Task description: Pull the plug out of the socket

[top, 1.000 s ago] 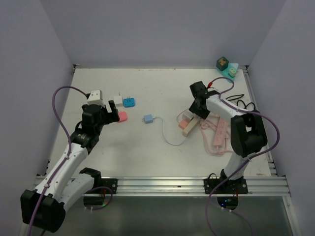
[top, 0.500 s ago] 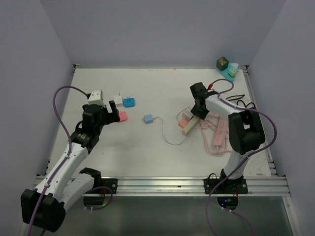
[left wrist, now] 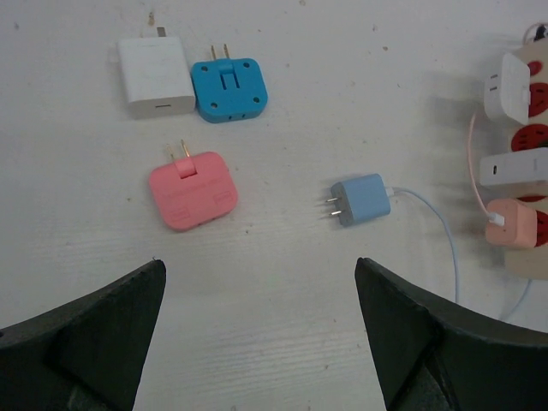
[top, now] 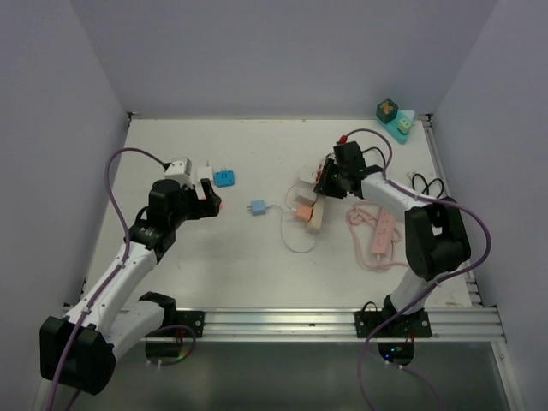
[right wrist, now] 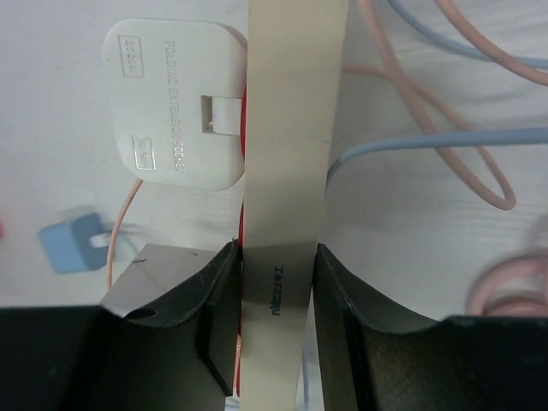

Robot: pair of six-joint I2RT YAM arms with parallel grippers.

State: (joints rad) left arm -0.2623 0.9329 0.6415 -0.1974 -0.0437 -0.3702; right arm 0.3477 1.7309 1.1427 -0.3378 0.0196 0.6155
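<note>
At table [top: 240, 274] ctr, R hand [right wrist: 274, 253] tight on beige socket strip [right wrist: 295, 103], now further left (L hand [left wrist: 259, 267] open, empty)

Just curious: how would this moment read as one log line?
left gripper: open, empty | right gripper: shut on power strip | pink plug: in socket | task: not done

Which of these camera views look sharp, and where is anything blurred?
Top external: even light, soft shadows, all sharp. Left wrist: the pink adapter and blue charger are crisp. Right wrist: the power strip is in focus, but the blue charger at left and the pink cable low right are blurred.
</note>
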